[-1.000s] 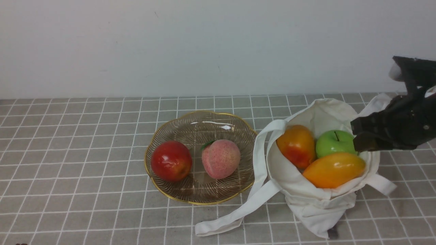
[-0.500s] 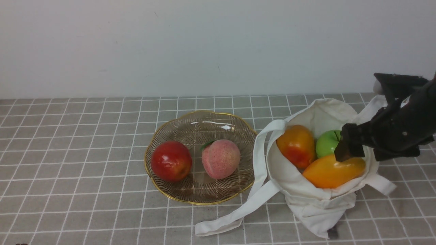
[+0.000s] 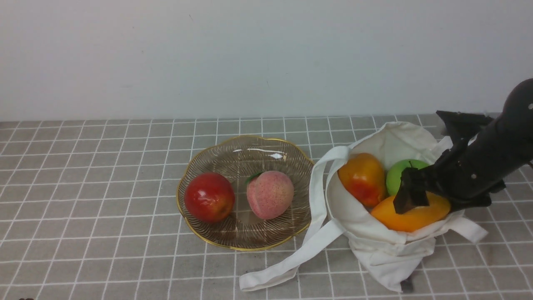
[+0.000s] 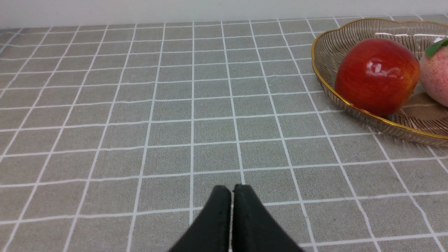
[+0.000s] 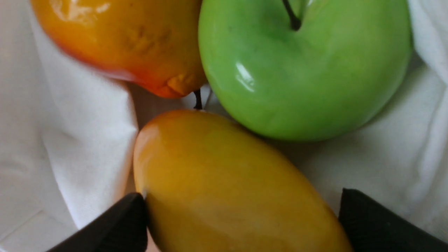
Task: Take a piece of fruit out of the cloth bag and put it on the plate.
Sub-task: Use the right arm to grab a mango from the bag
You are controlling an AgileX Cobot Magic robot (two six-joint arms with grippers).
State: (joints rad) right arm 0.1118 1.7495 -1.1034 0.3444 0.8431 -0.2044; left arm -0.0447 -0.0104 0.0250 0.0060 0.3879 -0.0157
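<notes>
Cloth bag (image 3: pixel 374 246) sits right of the plate (image 3: pixel 200 162), which holds a red apple (image 3: pixel 209 197) and a peach (image 3: pixel 270 194). Your mango (image 3: pixel 410 217) lies at the bag's front, not lifted. Your right gripper (image 5: pixel 241 210) straddles it wide open, no squeeze yet. Left gripper (image 4: pixel 231 196) is pinched shut, empty. Left for you: close, lift, carry over, set down.

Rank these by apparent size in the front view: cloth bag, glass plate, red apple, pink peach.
1. Off-white cloth tote bag
2. Gold-rimmed ribbed clear glass plate
3. Glossy red apple and speckled pink peach: too alike to rank.
</notes>
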